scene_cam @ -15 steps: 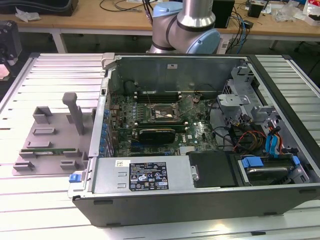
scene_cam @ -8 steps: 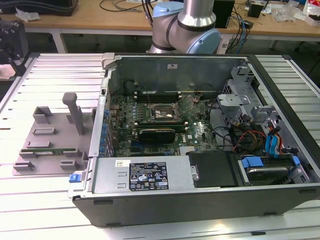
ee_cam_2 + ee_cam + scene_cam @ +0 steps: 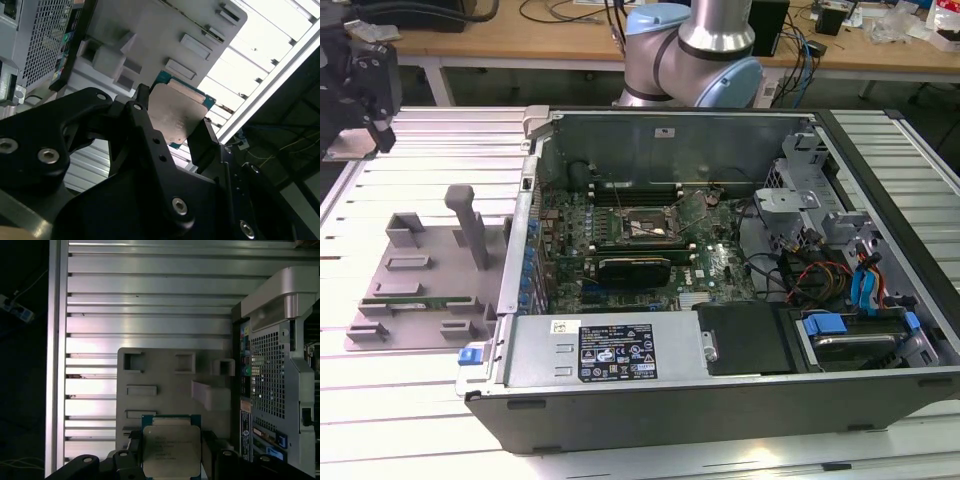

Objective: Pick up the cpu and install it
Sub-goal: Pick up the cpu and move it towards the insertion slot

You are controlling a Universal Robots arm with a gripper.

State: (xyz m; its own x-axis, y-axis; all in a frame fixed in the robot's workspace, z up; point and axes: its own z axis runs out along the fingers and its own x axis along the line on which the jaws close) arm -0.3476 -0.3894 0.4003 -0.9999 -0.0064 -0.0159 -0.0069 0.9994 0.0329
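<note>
The cpu (image 3: 171,445) is a flat square chip with a silver-grey top and a thin green rim. It sits between the black fingers of my gripper (image 3: 171,456), which is shut on its two opposite edges. The second wrist view shows the cpu (image 3: 176,111) from the side, clamped in the gripper (image 3: 174,125) and held in the air above the grey fixture plate (image 3: 150,35). In the exterior view the gripper (image 3: 365,100) hangs at the far left, well away from the black-framed motherboard socket (image 3: 645,228) inside the open computer case (image 3: 720,410).
The grey fixture plate (image 3: 420,280) lies on the slatted aluminium table (image 3: 380,400) at the exterior view's left, with upright posts and a long green memory stick (image 3: 415,298). The case wall (image 3: 515,250) stands between plate and motherboard. Cables and drive bays (image 3: 850,280) fill the case's right side.
</note>
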